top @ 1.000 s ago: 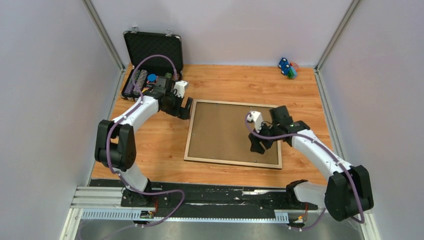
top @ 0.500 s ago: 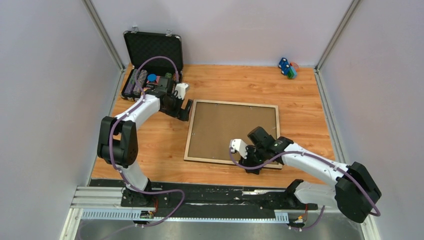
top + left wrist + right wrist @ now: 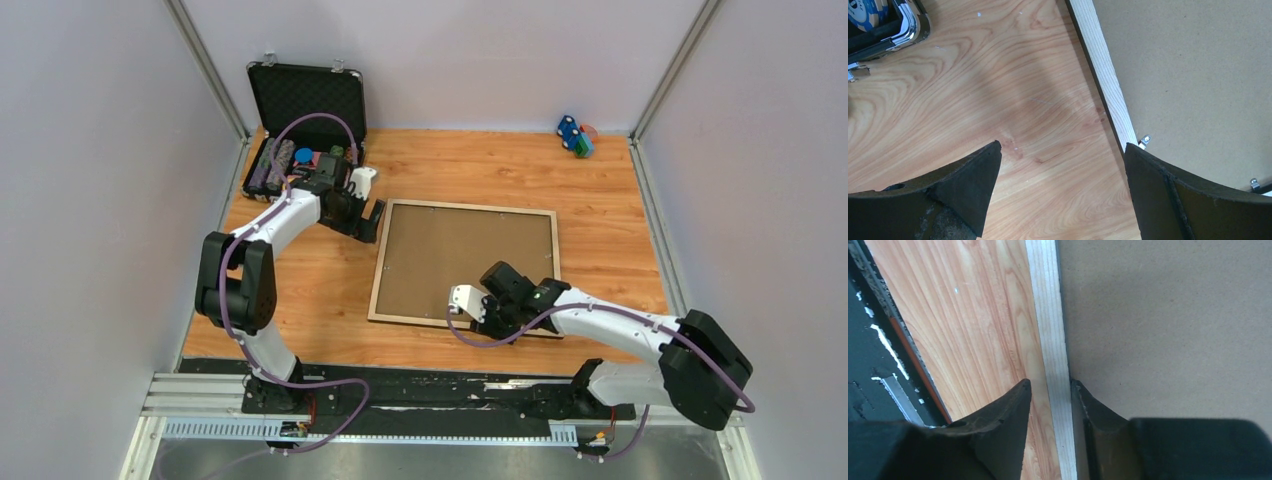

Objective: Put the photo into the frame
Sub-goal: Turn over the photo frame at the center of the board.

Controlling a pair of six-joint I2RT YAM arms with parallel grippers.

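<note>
The frame [image 3: 384,262] is laid back-up on the wood-grain counter [image 3: 320,290]. Its pale near rail is straddled by the narrow right tool [image 3: 1050,385]; whether it is clamped cannot be told. Small metal clips [image 3: 1145,140] on the matte brown backing board [image 3: 1198,75] are shown by the left wrist view. The left tool [image 3: 1063,146] is spread wide beside the frame's edge.

Left hand [image 3: 1063,146] spread — beside frame [image 3: 1104,87].
</note>
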